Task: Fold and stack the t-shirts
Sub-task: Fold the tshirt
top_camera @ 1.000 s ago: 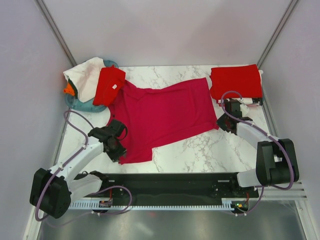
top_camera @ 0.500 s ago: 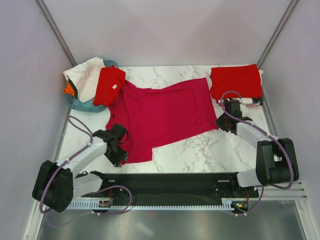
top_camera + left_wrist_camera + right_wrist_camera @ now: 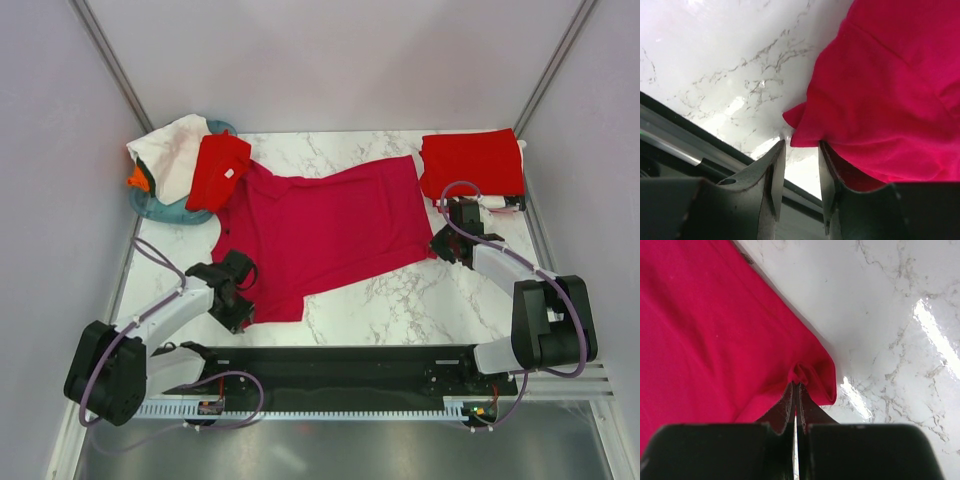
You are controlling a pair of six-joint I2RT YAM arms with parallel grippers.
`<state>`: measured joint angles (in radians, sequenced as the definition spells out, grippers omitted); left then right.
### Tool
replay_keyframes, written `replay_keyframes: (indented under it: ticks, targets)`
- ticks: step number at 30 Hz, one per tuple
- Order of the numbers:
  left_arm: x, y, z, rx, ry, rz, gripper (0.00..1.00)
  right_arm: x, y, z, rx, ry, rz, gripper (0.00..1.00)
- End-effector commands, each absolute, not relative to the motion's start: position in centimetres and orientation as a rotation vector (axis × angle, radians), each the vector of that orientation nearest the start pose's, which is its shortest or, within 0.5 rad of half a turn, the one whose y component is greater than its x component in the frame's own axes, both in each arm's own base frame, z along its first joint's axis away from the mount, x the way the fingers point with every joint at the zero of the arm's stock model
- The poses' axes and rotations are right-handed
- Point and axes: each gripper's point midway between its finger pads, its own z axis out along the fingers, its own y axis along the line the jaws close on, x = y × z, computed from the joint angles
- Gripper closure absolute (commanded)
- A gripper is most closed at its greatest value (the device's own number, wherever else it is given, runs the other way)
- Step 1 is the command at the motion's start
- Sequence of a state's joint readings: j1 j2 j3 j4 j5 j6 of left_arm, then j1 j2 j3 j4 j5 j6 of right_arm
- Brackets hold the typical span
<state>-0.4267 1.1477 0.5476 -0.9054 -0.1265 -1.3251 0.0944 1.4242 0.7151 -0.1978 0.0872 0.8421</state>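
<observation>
Crimson shirt lies spread flat across the middle of the marble bench, reaching from its far left toward its right side. My right end effector is clamped on it: the two fingers are pressed together with a small pucker of crimson cloth caught at their tips, at the shirt's near right corner. My left end effector sits low at the near left corner of the same shirt, fingers parted and gripping nothing. A doubled-over point of the cloth lies just beyond the gap between the tips, with bare marble beside it.

At the far right corner of the bench a folded red shirt lies flat, close to the crimson one's right edge. On the far left a teal basket holds a heap: a bright red shirt on top, touching the crimson shirt's far left end, a white shirt behind it, and a bit of orange cloth at the left edge.
</observation>
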Motion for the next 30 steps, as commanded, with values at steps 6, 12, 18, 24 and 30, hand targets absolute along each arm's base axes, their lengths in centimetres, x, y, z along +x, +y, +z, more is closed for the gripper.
replay_keyframes:
  ticks: [6, 12, 18, 24, 30]
  targets:
    - [15.6, -6.5, 1.0, -1.339, 2.520, 0.066, 0.87, 34.6, 5.2, 6.3, 0.913, 2.267, 0.341, 1.00]
    - [15.6, -7.4, 1.2, -1.322, 2.576, 0.037, 0.98, 34.8, 5.3, 7.2, 0.904, 2.249, 0.354, 1.00]
    - [16.5, -9.4, 3.0, -1.292, 2.615, -0.101, 0.98, 34.9, 5.3, 7.8, 0.901, 2.245, 0.354, 1.00]
    - [18.4, -10.1, 6.0, -1.269, 2.566, -0.170, 0.98, 35.1, 5.4, 8.2, 0.895, 2.240, 0.367, 1.00]
    - [20.5, -10.4, 7.9, -1.271, 2.523, -0.208, 0.98, 35.8, 5.5, 8.7, 0.898, 2.234, 0.369, 1.00]
